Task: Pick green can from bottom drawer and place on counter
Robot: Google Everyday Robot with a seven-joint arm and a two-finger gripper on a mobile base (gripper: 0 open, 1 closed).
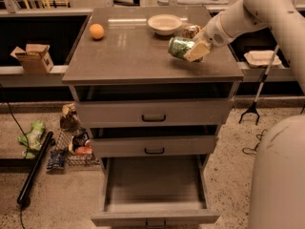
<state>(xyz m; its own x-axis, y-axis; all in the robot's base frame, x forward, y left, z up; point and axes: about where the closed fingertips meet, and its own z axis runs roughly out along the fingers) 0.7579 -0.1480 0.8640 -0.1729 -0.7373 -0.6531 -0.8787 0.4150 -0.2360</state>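
One tool (189, 50) is in view, carried by one pale arm (259, 6) that enters from the upper right. The tool is above the right part of the surface (128, 56), near its front edge. Its fingers are pinching one green can (178, 46), which lies tilted on its side with one end pointing left. Whether the can touches the surface cannot be told.

Items on the surface, counted:
- One orange (96, 31), rear left, well apart from the tool.
- One pale bowl (165, 24), rear centre.
- One gold-brown can (191, 31), just right of the bowl and just behind the green can.

The cabinet under the surface has three drawers. The two upper drawers (153, 113) each show one dark handle. The bottom drawer (152, 180) is pulled fully out, and its grey interior holds nothing.

One cardboard box (33, 57) sits on the ledge to the left of the cabinet.
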